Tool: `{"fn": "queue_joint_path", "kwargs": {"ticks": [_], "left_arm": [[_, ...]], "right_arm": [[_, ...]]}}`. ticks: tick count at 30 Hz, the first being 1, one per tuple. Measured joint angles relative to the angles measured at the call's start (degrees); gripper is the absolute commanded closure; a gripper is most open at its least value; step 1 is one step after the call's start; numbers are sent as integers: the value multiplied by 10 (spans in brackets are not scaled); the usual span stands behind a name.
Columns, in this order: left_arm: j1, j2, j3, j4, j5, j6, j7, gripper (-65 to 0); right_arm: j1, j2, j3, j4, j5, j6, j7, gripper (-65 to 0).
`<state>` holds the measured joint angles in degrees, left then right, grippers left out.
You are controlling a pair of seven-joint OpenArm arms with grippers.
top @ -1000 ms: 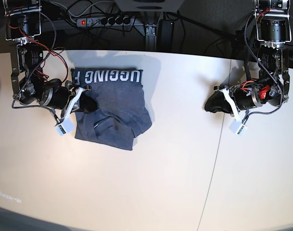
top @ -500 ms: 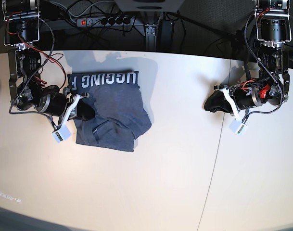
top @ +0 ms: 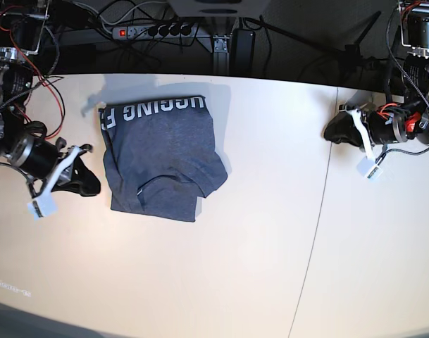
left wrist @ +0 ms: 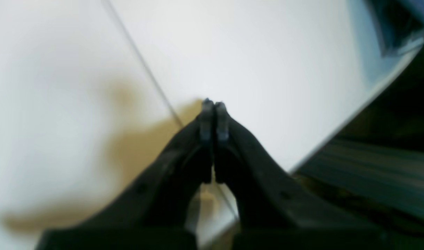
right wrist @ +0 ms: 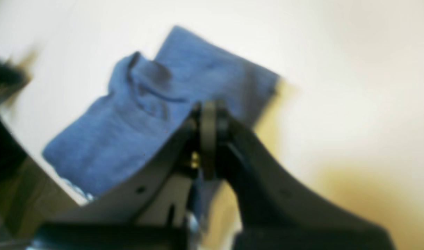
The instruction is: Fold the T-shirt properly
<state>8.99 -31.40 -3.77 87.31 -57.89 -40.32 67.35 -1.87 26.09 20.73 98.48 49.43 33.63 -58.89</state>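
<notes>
at the bottom of your right wrist view, the right gripper [right wrist: 209, 114] fills the foreground, its black jaws pressed together with nothing between them. beyond the tips you see the t-shirt [right wrist: 163, 111] as a blue, blurred slab running from lower left to upper centre of the frame; the gripper body hides its near edge, and you cannot make out any lettering there. the table [right wrist: 354, 86] behind it is a washed-out cream blur.

in your left wrist view the left gripper [left wrist: 213, 114] is likewise clenched on nothing, tips meeting just beside a thin dark seam [left wrist: 142, 66] in the table top. everything there is soft; the dark strip at the right edge of the frame is too blurred to name.

in the base view the t-shirt [top: 161, 158] lies folded in the upper left of the table [top: 235, 267], white lettering [top: 154, 109] along its far edge, the word cut off by the fold. the right gripper [top: 87, 184] sits just left of the cloth, apart from it. the left gripper [top: 334, 130] is well apart at the right edge. a power strip [top: 154, 30] sits beyond the table's far edge.
</notes>
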Motion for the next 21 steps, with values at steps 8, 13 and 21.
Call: {"fn": "queue_joint_path", "kwargs": {"ticks": [8, 13, 21], "left_arm": [[99, -31, 0, 108, 15, 0, -4, 0], [160, -31, 0, 121, 14, 0, -6, 0], [271, -31, 0, 121, 105, 0, -78, 0]], "right_arm": [[-144, 6, 171, -1, 21, 0, -23, 0], [-250, 4, 236, 0, 42, 0, -29, 0], [-401, -24, 270, -3, 50, 0, -27, 0]]}}
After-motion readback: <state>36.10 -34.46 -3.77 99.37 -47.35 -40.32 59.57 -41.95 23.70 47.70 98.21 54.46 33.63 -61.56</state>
